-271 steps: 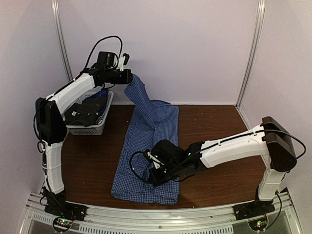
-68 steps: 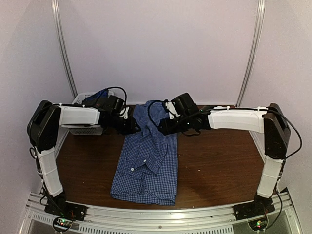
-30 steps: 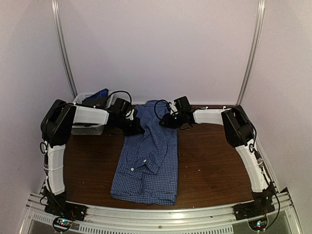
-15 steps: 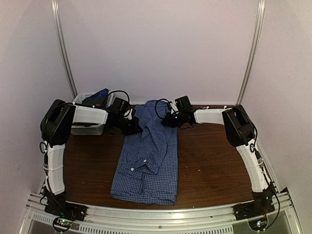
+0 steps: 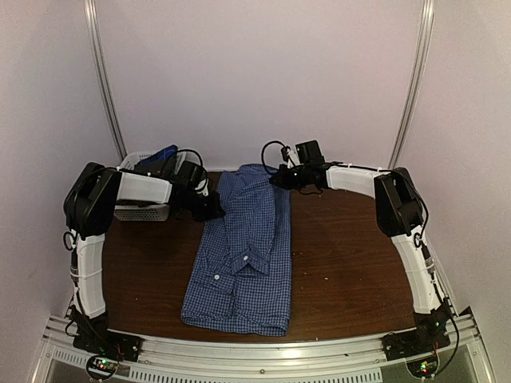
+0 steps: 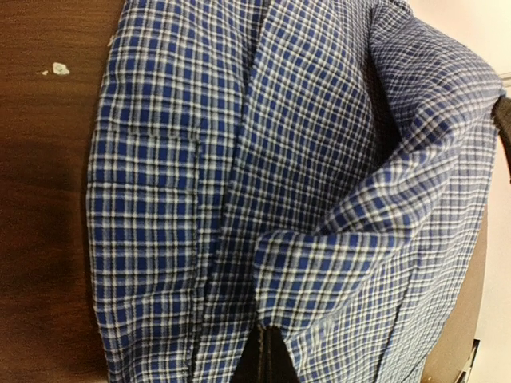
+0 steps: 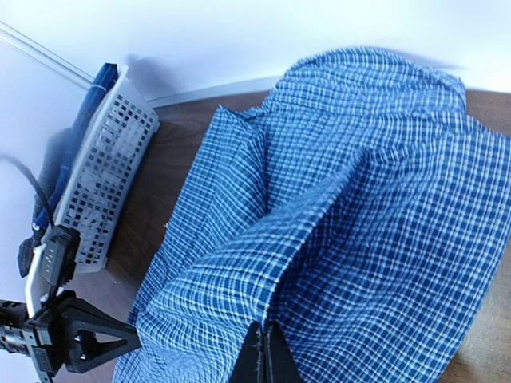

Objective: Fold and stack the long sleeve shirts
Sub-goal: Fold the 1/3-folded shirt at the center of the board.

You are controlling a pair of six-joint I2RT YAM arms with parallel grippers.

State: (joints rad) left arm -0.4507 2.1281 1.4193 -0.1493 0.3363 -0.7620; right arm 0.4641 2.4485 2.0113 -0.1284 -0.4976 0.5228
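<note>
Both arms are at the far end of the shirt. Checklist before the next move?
1. Left gripper shut on shirt: ok, cloth pinched at its tips.
2. Right gripper shut on shirt: ok, a fold pinched.
3. One grip on each side of the far end: ok.
4. Layers caught in each grip: cannot tell.
5. Near part of shirt flat on table: ok.
6. Basket apart from shirt: ok, it stands to the left.

White lattice basket point(image 5: 147, 212) on brown table point(image 5: 351, 255)
</note>
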